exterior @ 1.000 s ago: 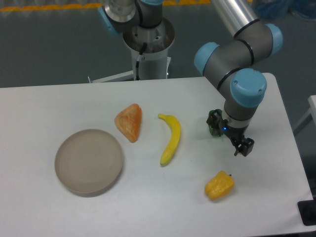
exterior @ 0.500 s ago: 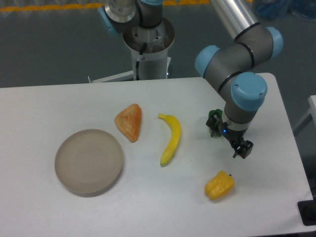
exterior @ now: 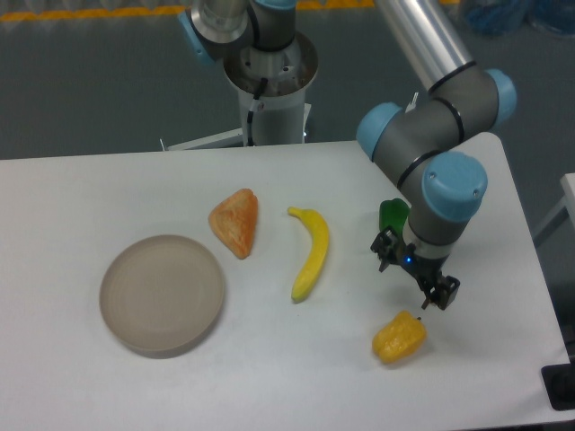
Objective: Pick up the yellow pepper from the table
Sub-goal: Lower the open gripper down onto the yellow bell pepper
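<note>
Now lower, gripper (exterior: 415,273) nearer yellow pepper (exterior: 400,338), green object (exterior: 392,215) uncovered

Floor (exterior: 90,81): dark grey, matte, beyond the tabletop's far edge. Yellow floor stripe (exterior: 81,13): along the top left, behind that floor. Blue bundle (exterior: 503,13): top right of the floor, possibly crumpled sheeting. Lighting: even, soft.

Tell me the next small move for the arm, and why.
Probably a short move toward the camera and down, to bring the hand over the yellow pepper. The hand hangs just beyond the pepper and holds nothing, while the pepper lies alone on the table, well clear of the banana. The jaws are open.
</note>
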`<action>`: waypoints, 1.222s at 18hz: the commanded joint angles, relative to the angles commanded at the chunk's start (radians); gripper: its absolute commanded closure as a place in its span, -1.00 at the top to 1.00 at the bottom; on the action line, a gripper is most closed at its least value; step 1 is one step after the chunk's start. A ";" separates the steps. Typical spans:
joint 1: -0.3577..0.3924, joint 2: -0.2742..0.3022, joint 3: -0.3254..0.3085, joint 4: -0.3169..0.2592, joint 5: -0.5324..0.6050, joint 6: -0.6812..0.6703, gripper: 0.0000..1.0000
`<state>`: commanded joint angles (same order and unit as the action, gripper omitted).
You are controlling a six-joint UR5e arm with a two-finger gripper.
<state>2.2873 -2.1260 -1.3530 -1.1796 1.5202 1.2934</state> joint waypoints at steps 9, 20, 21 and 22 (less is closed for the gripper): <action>-0.022 -0.057 0.005 0.123 0.003 -0.062 1.00; -0.032 -0.127 0.025 0.163 0.034 -0.045 -0.31; -0.034 -0.121 0.025 0.160 0.034 -0.043 -0.77; -0.032 -0.117 0.025 0.155 0.034 -0.042 -0.89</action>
<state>2.2549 -2.2427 -1.3284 -1.0247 1.5539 1.2517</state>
